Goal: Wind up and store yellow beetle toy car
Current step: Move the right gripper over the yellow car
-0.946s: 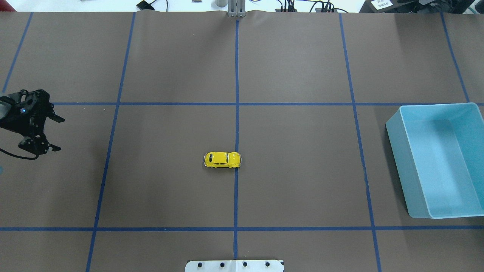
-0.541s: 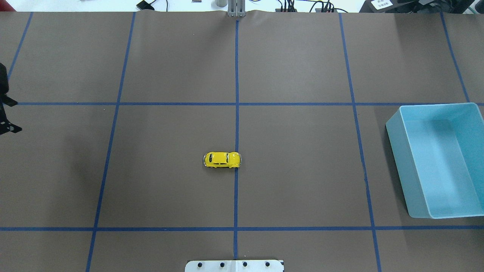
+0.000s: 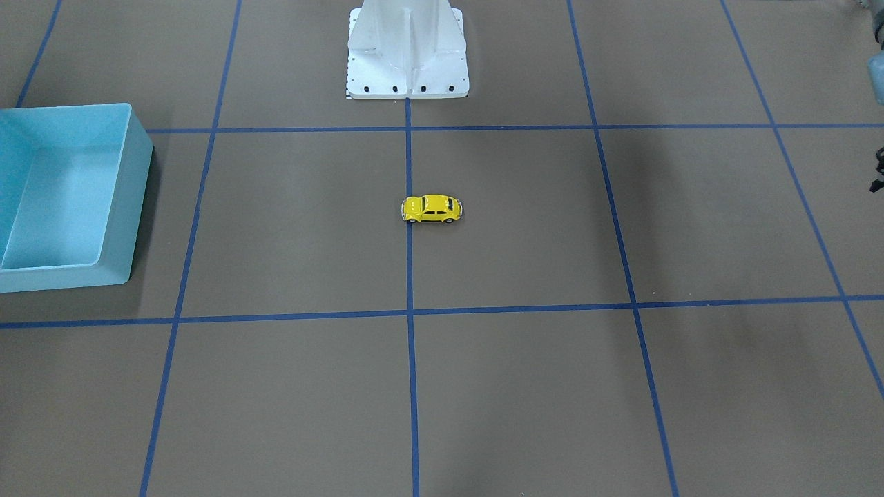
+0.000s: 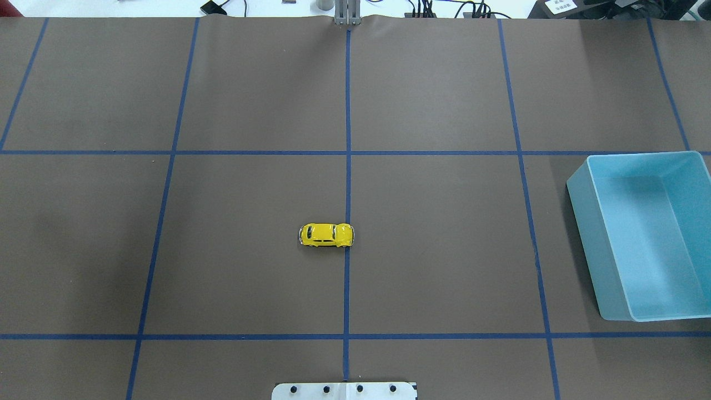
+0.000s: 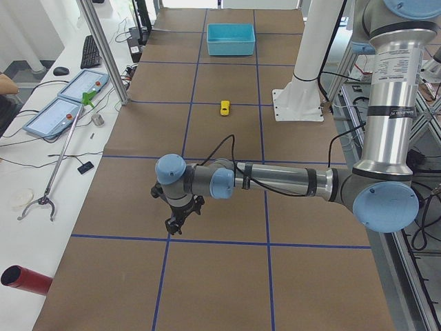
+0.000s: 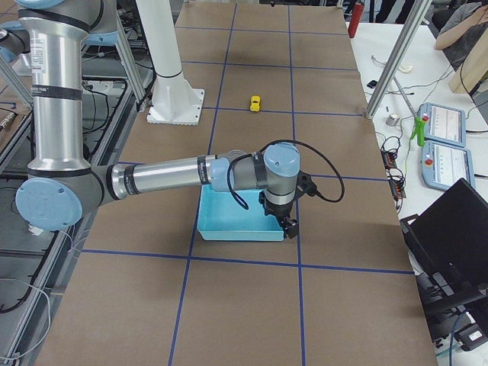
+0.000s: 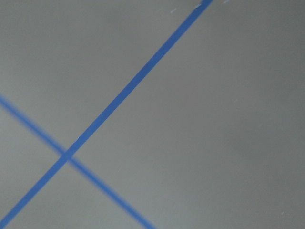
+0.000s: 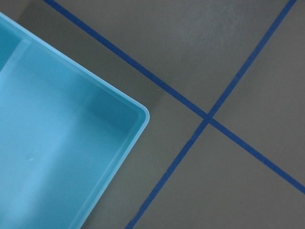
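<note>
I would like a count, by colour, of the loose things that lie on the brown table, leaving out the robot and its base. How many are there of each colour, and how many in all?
Yellow: 1, the toy car
Light blue: 1, the bin
Total: 2

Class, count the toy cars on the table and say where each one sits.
1. The yellow beetle toy car stands with one end on the centre blue tape line. None shows in the light blue bin.
</note>
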Controlling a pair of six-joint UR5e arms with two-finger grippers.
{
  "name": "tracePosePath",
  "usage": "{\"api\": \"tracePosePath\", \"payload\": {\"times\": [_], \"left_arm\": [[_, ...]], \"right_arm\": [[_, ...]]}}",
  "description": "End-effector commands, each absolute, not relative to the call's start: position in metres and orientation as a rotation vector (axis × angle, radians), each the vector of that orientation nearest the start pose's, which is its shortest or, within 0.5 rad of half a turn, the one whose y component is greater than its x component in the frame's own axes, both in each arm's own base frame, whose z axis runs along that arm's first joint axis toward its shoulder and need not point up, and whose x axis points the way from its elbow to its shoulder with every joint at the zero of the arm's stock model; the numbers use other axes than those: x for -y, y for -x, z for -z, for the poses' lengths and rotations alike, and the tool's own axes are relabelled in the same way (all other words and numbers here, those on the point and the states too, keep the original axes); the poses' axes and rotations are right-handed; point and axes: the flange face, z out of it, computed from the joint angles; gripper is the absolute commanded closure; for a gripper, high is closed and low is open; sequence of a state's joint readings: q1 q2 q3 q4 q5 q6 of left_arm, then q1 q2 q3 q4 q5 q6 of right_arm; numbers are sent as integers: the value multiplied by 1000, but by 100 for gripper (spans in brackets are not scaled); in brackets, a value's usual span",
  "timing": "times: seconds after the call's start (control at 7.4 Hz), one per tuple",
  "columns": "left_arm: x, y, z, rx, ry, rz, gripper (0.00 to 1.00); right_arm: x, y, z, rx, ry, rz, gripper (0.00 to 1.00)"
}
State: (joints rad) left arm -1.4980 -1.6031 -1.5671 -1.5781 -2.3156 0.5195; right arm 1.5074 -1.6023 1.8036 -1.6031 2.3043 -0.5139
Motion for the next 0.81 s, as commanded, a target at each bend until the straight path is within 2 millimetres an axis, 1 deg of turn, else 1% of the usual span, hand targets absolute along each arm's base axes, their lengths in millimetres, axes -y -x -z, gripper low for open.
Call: {"api": "tracePosePath", "payload": {"times": [0.0, 0.14, 0.27, 0.41, 0.54, 0.68], "left_arm": [[508, 74, -654, -767, -211, -465, 1], [501, 72, -653, -844, -201, -398, 1], [504, 69, -643, -896, -127, -180, 1], [510, 69, -629, -900, -98, -43, 1], [508, 69, -632, -898, -131, -50, 1], [509, 68, -630, -898, -141, -52, 1]], "right_arm": [[510, 14, -527, 697, -358, 724, 0], [538, 45, -488, 706, -335, 768, 0], [557, 84, -451, 701, -311, 828, 0], [568, 109, -424, 662, -343, 882, 0], [565, 168, -400, 672, -353, 985, 0], [561, 221, -377, 628, -370, 1081, 0]]}}
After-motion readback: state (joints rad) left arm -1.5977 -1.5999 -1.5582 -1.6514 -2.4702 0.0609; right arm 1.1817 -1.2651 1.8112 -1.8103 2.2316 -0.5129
